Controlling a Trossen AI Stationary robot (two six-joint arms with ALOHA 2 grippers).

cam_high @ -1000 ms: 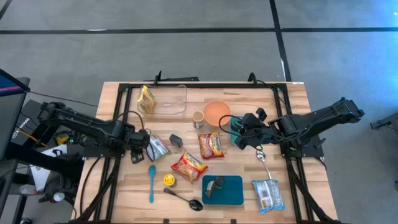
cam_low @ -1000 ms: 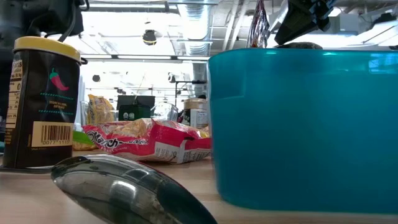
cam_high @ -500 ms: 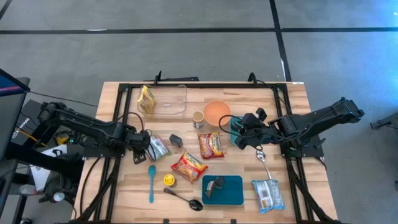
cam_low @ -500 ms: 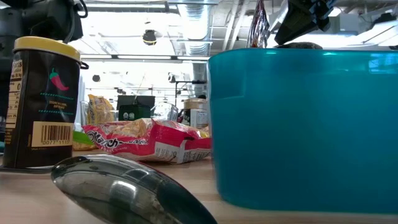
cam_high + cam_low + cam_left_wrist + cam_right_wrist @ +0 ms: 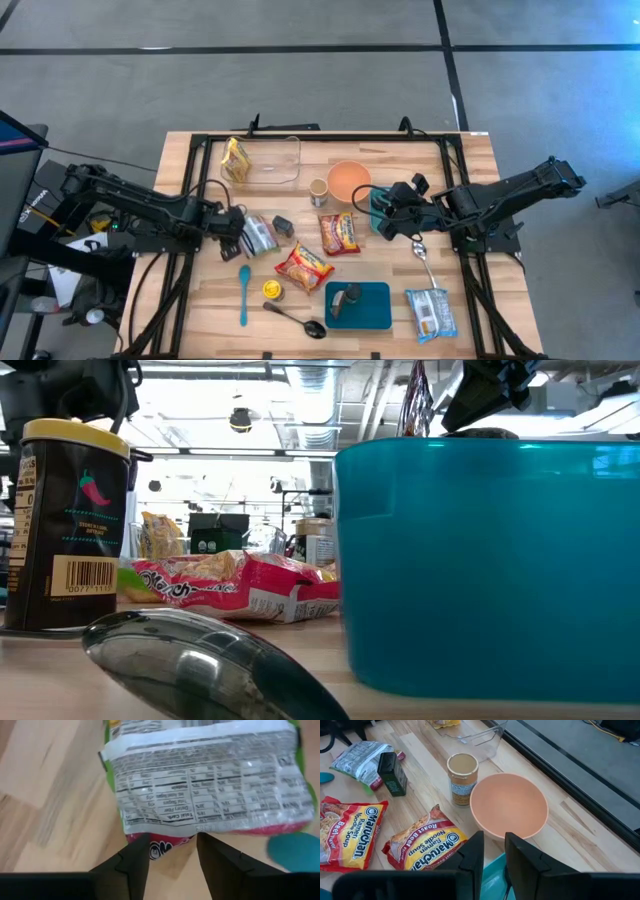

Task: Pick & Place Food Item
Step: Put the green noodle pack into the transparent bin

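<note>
A silver, green and red food packet lies flat on the wooden table at mid-left, its nutrition label up. My left gripper points steeply down at the packet's left end. It is open, and its fingers stand side by side along the packet's red sealed edge. Whether they touch it I cannot tell. My right gripper waits above the table's middle right, over a teal thing. Its fingers stand a narrow gap apart with nothing between their tips.
Two ramen packets lie mid-table, with an orange bowl, a small jar and a clear container behind them. A teal tray, a spice tin, two spoons and a white packet lie near the front edge.
My left gripper has tipped more steeply downward over the packet's left end. The right arm has kept still.
</note>
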